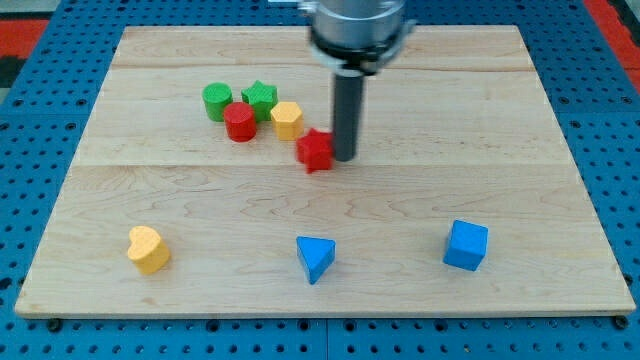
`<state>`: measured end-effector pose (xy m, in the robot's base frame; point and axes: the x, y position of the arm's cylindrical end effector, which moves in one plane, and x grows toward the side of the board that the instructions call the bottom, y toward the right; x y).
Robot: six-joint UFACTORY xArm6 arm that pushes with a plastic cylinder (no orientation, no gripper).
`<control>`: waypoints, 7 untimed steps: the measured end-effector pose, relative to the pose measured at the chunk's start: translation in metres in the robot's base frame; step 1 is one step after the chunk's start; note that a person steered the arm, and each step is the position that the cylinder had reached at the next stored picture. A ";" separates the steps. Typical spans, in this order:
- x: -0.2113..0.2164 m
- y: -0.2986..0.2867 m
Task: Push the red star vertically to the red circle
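The red star (315,150) lies near the middle of the wooden board (320,270). The red circle (239,121) stands up and to the view's left of it, in a cluster with other blocks. My tip (345,157) rests on the board right against the star's right side. The dark rod rises from it to the arm's head at the view's top.
A green circle (217,101), a green star (260,97) and a yellow hexagon-like block (287,119) crowd around the red circle. A yellow heart (148,249), a blue triangle (315,258) and a blue cube (466,245) sit along the view's bottom.
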<state>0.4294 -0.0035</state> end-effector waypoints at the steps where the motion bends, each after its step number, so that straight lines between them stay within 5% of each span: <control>1: 0.000 -0.059; 3: 0.034 -0.076; 5: 0.026 -0.150; 7: 0.021 -0.144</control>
<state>0.4507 -0.1477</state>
